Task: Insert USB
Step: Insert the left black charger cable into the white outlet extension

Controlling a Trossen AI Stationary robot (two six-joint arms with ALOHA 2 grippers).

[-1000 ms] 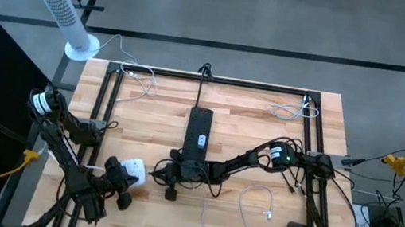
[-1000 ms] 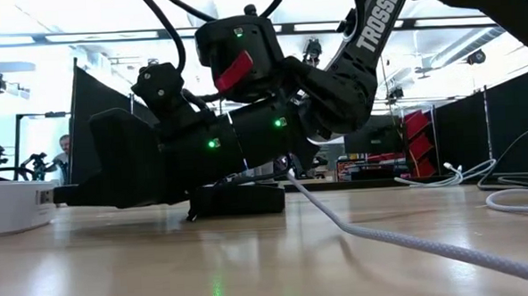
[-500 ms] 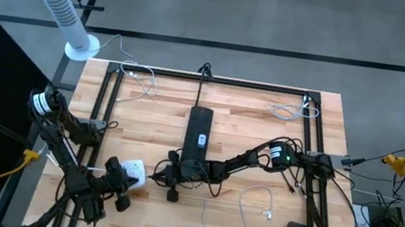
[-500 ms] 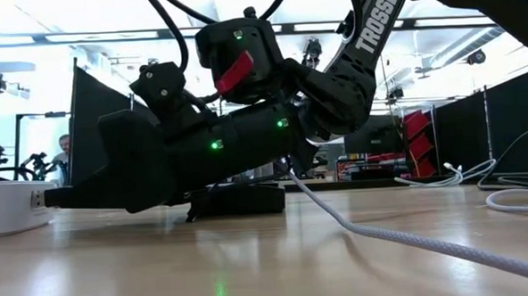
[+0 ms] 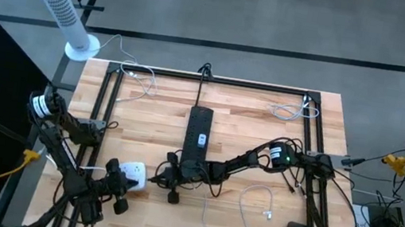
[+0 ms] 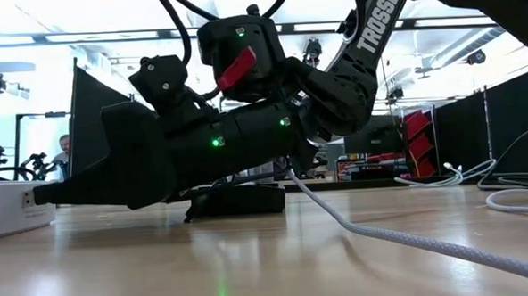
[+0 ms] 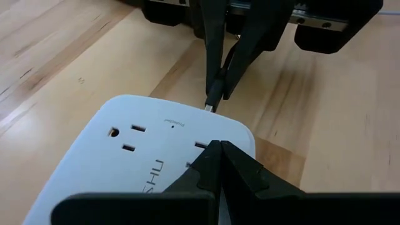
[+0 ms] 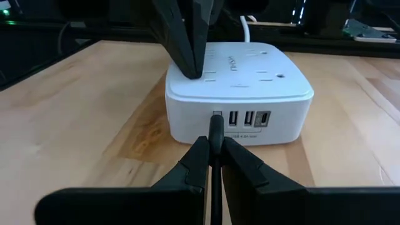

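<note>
We have the right hand (image 8: 211,164) clamped on the black USB plug (image 8: 217,128) at the white plastic power hub (image 8: 239,94)'s leftmost port; left hand (image 7: 220,164) pressed together on top. Slight misalignment likely jams the plug or shoves the hub.

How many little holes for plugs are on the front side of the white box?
4, in one row on the white box's front: the first has the plug at it, held by the right gripper; beside it, two matching slots, then a smaller one.

You had the right gripper (image 5: 158,177) low beside the white power hub (image 5: 132,173); left gripper (image 5: 121,184) pressed on it.
</note>
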